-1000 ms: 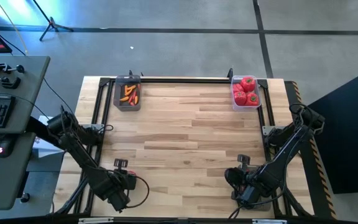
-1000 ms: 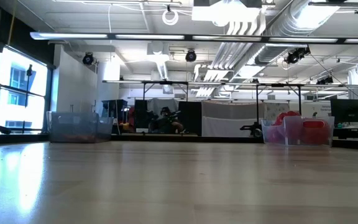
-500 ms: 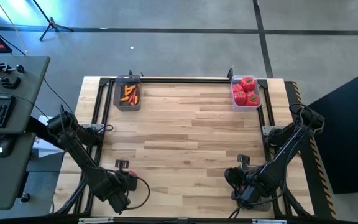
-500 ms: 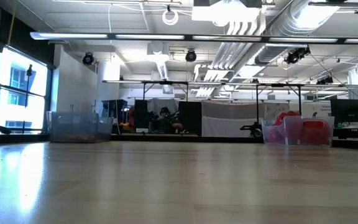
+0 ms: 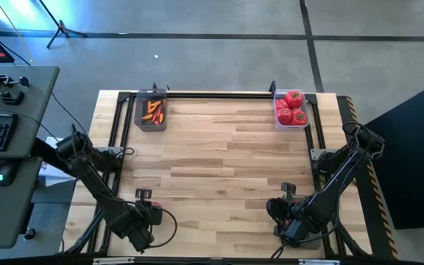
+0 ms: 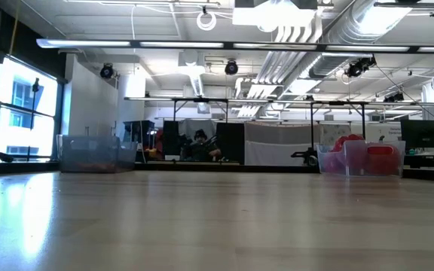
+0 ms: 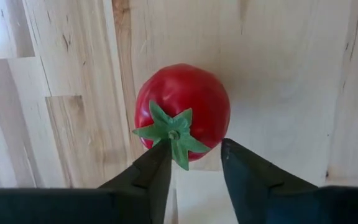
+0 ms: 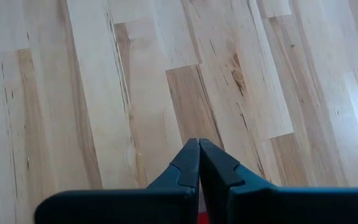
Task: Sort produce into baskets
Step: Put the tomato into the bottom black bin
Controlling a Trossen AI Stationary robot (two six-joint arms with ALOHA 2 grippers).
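left claw (image 7: 194, 163) bases cut off, carrot tub (image 6: 96, 154) contents blurred

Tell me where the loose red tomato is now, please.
The tomato shows best in the left wrist view, on bare wood just ahead of the left hand, whose fingers stand apart; that hand is at the table's near left corner.

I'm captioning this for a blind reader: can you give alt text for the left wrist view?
A glossy red tomato with a green star-shaped top lies on a pale wooden table, just ahead of the left hand. The hand's two dark fingers are parted, their tips near the tomato's lower edge.
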